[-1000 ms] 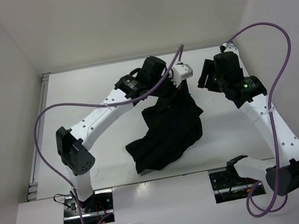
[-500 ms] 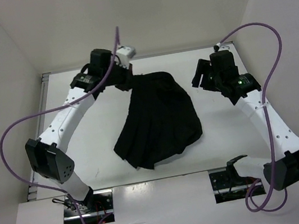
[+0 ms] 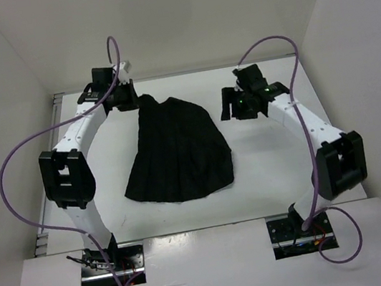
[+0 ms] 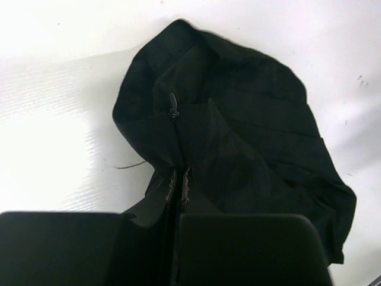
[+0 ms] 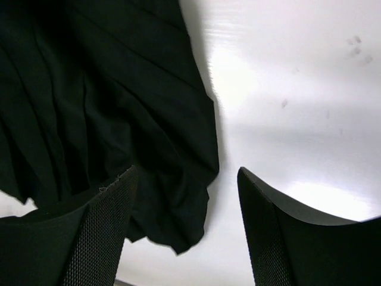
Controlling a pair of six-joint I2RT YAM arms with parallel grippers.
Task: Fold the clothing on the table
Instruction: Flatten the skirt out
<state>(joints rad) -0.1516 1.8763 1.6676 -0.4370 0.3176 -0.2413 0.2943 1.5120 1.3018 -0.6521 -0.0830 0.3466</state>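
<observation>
1 camera looks down from above; 2 close wrist cameras share the clothing (image 3: 177, 152).

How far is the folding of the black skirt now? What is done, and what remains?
Done: the black pleated skirt of soft fabric lies spread fairly flat on the plain white table. In hand: the left gripper is shut on a corner at its narrow far end; the right gripper hangs open at its right edge, holding nothing. Left: every fold, since no fold shows yet.

Robot lab: white-walled test booth (image 3: 157, 25)
</observation>
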